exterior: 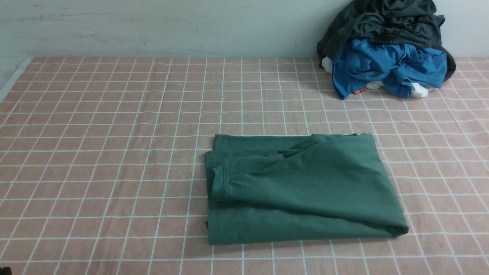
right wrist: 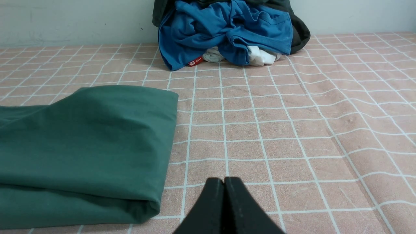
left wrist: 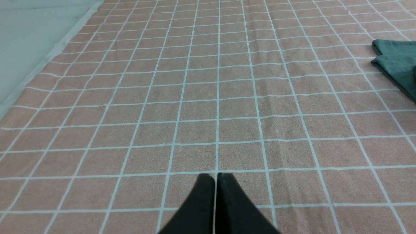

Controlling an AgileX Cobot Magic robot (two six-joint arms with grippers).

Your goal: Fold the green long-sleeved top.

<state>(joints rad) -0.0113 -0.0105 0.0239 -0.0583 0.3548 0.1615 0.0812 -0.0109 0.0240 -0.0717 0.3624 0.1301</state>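
The green long-sleeved top lies folded into a rough rectangle on the pink checked cloth, a little right of the middle in the front view. A ribbed cuff shows on its left side. Neither arm appears in the front view. My left gripper is shut and empty over bare cloth, with a corner of the top far off to one side. My right gripper is also shut and empty, held high over the table, short of the top and without touching it.
A heap of clothes sits at the back right against the wall: a dark grey-black garment over a bright blue one, with bits of white cloth beneath. The pink checked cloth covers the table up to the pale wall.
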